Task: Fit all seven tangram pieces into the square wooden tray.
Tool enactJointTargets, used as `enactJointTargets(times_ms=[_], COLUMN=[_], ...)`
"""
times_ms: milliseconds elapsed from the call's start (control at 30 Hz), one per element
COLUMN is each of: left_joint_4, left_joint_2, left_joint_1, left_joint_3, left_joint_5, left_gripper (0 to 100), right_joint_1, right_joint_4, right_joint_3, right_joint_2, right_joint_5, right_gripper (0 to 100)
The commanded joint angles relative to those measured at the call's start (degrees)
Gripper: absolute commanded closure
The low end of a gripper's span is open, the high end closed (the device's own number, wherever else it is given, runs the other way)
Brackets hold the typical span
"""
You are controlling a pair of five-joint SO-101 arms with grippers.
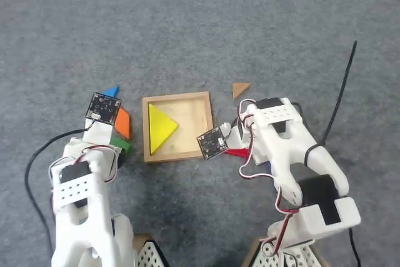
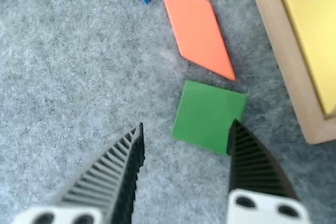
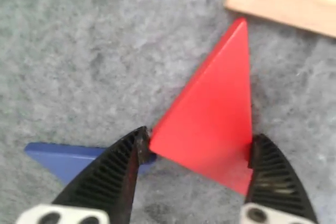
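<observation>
Right gripper [image 3: 201,137]: I see it low over the grey carpet [image 1: 187,42], its two fingers on either side of the red triangle [image 3: 215,114], closing but not yet gripping it.
Red triangle: it sits on the carpet just outside the wooden tray [image 1: 177,97], near the tray's near right corner.
Dark blue triangle [image 3: 68,158]: flat on the carpet beside the red one, one end tucked under a finger of my right gripper.
Left gripper [image 2: 187,126]: fingers spread wide, with nothing held; one tip overlaps a corner of the green square [image 2: 210,116].
Green square: flat on the carpet, just left of the tray's near corner.
Orange parallelogram [image 2: 197,30]: just beyond the green square, alongside the tray's left wall.
Yellow triangle [image 1: 161,126]: lying inside the tray, against its left side.
Light blue triangle [image 1: 111,92]: beyond the orange piece, on the carpet.
Brown triangle [image 1: 240,89]: on the carpet past the tray's far right corner.
</observation>
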Motion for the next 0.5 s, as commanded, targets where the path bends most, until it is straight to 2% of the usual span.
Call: enactJointTargets(times_ms=[0, 133, 300, 467], left_joint_4=[-0.2, -0.2, -0.2, -0.2], left_joint_2=[-1.7, -1.7, -1.7, -1.7], left_joint_1=[0.0, 0.0, 0.0, 0.0], left_joint_3=[-0.2, -0.2, -0.2, -0.2], left_joint_5=[-0.8, -0.8, -0.8, -0.8], left_gripper=[75, 75, 75, 75], right_joint_1=[0.4, 0.6, 0.6, 0.7], right_joint_4=[-0.3, -0.1, 0.0, 0.4], right_joint_3=[-2.5, -2.5, -2.5, -2.6], right_joint_2=[0.3, 0.3, 0.2, 0.2], right_joint_5=[0.6, 0.6, 0.4, 0.3], right_gripper=[75.7, 76.5, 86.1, 84.7])
